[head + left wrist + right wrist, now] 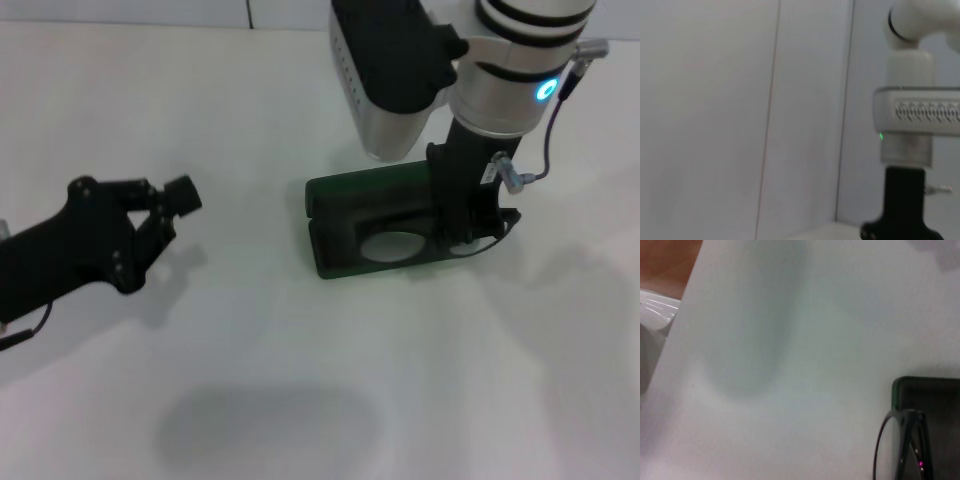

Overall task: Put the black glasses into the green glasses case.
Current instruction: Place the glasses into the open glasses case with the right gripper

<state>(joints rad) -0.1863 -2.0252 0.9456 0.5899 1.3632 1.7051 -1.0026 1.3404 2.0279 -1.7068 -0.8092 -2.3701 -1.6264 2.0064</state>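
The green glasses case (345,190) lies open in the middle of the white table, lid side towards the back. The black glasses (392,247) are held in the air above its lower half. One clear lens is over the dark lining, and the other lens (478,244) juts past the case's right end. My right gripper (458,232) stands straight down over the middle of the glasses and is shut on them. In the right wrist view a lens of the glasses (890,450) and a corner of the case (927,395) show close by. My left gripper (165,235) is nearly shut and empty, well left of the case.
The white table (300,400) spreads on all sides of the case. In the left wrist view the right arm (910,115) stands before a pale wall. A table edge with a pale object (652,310) beyond it shows in the right wrist view.
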